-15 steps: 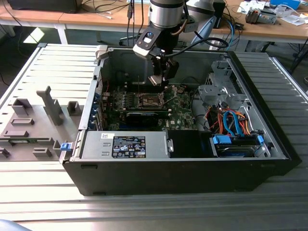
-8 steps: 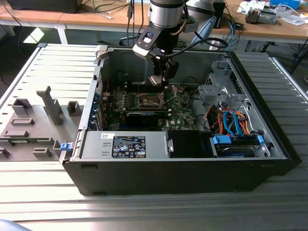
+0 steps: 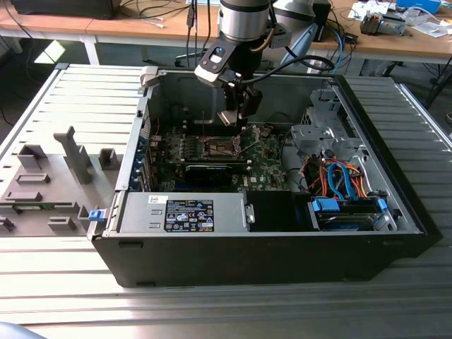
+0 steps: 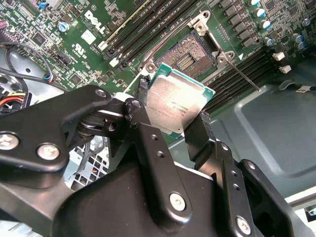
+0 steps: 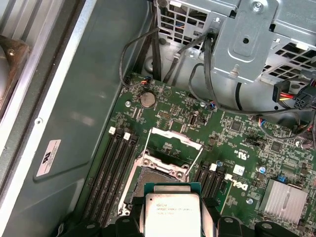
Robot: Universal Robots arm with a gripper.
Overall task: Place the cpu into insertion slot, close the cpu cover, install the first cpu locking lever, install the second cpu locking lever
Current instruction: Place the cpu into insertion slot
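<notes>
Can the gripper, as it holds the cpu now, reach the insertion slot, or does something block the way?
Probably yes. The gripper holds the cpu over the insertion slot, whose contact field lies bare. The cpu cover looks swung up off it, and nothing seems to lie between.

Open black computer case [image 3: 247,254] on a slatted metal table [image 3: 212,311], grey fixtures [image 3: 74,152] beside it, orange and blue cables [image 3: 337,176] inside.

both wrist views closely face the insertion slot [image 4: 190,53].
</notes>
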